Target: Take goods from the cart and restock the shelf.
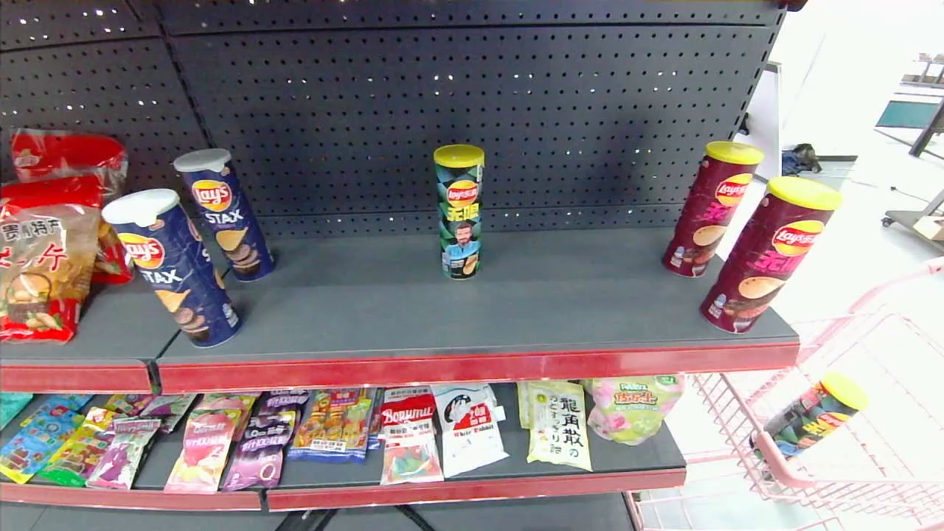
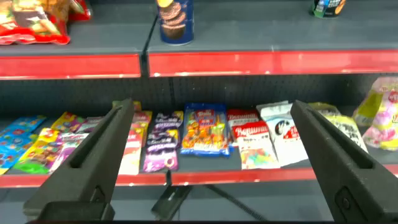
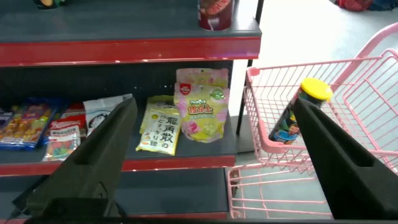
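Teal chip can (image 1: 811, 417) with a yellow lid leaned lid-up inside the pink cart (image 1: 767, 451), below the upper shelf (image 1: 479, 302) and just past its right end. It rested against the basket wires at the side nearest that shelf. Nothing gripped it.

On the upper shelf a matching teal can (image 1: 459, 210) stood alone near the middle, toward the back. At the shelf's right end stood the front maroon can (image 1: 767, 254), close to the red front edge, with the rear maroon can (image 1: 712, 209) just behind it. Toward the left end stood the front blue can (image 1: 171, 265) and the rear blue can (image 1: 225, 214), both white-lidded. Red snack bags (image 1: 44, 251) lay at the far left end.

The lower shelf (image 1: 479, 489), directly under the upper shelf, carried a row of flat candy packets (image 1: 332, 428), and a green pouch (image 1: 634, 409) under the upper shelf's right end.

Left gripper (image 2: 211, 106) hung low, below the upper shelf's front edge, its fingers spread wide with nothing between them. Right gripper (image 3: 212, 102) hung below the upper shelf's right end, fingers likewise apart and empty, well clear of the can in the cart.
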You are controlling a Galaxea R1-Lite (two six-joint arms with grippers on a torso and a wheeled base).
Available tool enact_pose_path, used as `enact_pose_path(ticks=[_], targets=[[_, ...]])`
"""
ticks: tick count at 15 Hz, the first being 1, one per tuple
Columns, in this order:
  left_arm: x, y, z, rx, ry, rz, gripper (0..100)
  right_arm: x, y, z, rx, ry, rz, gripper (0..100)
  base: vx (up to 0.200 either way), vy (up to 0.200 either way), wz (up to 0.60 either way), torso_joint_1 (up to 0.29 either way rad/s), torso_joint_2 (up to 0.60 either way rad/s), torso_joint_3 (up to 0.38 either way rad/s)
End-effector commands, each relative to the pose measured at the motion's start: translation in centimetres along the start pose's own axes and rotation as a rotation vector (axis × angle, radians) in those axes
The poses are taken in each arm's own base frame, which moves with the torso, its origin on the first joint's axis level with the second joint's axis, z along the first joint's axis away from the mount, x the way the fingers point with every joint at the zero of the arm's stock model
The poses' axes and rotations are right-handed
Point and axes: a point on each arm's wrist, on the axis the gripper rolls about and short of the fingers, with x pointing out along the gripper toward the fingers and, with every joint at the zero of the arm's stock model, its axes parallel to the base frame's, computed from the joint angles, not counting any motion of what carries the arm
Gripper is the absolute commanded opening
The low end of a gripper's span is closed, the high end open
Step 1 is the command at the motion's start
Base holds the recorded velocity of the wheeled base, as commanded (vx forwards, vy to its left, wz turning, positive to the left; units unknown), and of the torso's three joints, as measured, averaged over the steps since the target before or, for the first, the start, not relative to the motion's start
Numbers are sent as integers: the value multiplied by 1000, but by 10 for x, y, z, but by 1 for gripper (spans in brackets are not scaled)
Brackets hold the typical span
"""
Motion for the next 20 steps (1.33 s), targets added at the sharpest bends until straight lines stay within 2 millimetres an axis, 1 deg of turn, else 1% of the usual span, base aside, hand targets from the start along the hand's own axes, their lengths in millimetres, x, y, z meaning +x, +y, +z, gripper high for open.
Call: enact_pose_path(ticks=[1, 10, 20], targets=[[0, 0, 0, 1, 1, 1, 100, 0, 0, 0, 0, 0, 0, 100, 0, -200, 0, 17, 7, -2], [0, 0, 0, 1, 1, 1, 100, 0, 0, 0, 0, 0, 0, 100, 0, -200, 0, 6, 2, 2], [0, 0, 0, -1, 1, 1, 100, 0, 0, 0, 0, 0, 2, 100, 0, 0, 0, 0, 0, 0]])
